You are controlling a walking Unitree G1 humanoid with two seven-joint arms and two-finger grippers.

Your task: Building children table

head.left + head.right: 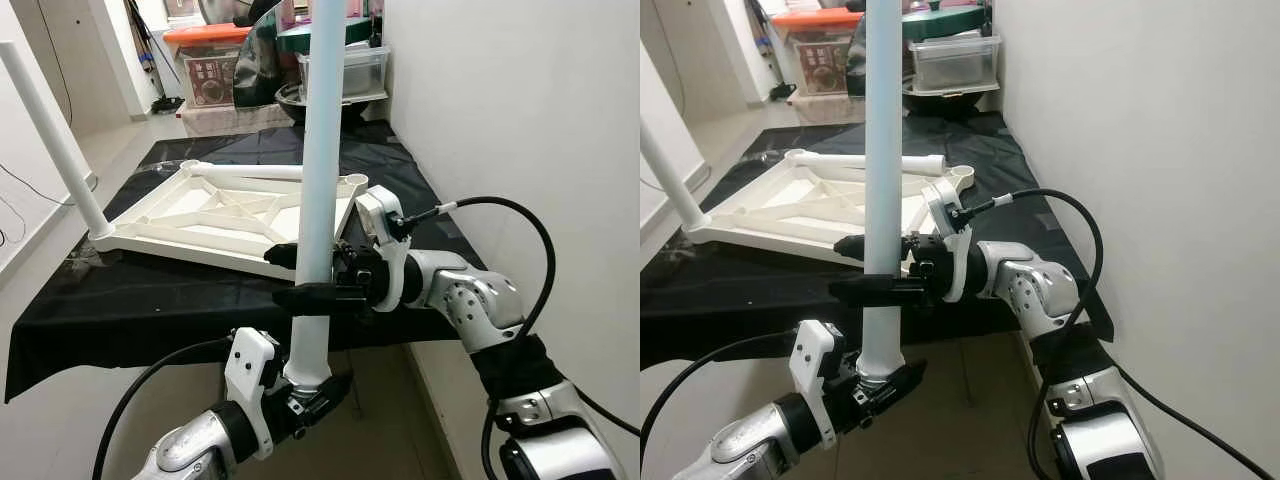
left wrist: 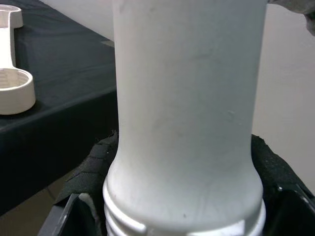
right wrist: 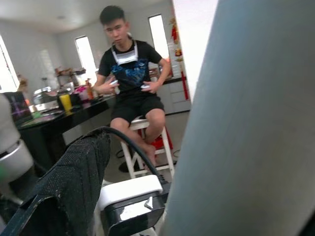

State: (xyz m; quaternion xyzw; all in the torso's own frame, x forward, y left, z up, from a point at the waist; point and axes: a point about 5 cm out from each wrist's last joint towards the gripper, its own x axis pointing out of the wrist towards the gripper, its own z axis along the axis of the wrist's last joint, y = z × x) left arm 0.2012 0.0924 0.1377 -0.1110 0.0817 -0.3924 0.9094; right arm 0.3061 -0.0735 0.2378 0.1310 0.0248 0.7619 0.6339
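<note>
Your right gripper (image 1: 312, 275) is open around the pale table leg (image 1: 322, 150) partway up, its 2 black fingers on either side of the tube but not closed on it. Just below it, your left gripper (image 1: 312, 385) is pinching the same leg at its threaded bottom end (image 2: 182, 216), jaws shut on the flare. Beyond both, on the black cloth (image 1: 150, 300), the white tabletop frame (image 1: 220, 215) is lying upside down with 1 leg (image 1: 55, 140) already standing at its near left corner; an open round socket (image 2: 15, 91) is sitting near your grip.

Judging from this, you are carrying the leg toward a socket. Keep it vertical, let 1 gripper steady while the other guides, and seat the thread squarely before turning.

Your right forearm is reaching in across the front, wrist bent leftward; your left is rising from below.
</note>
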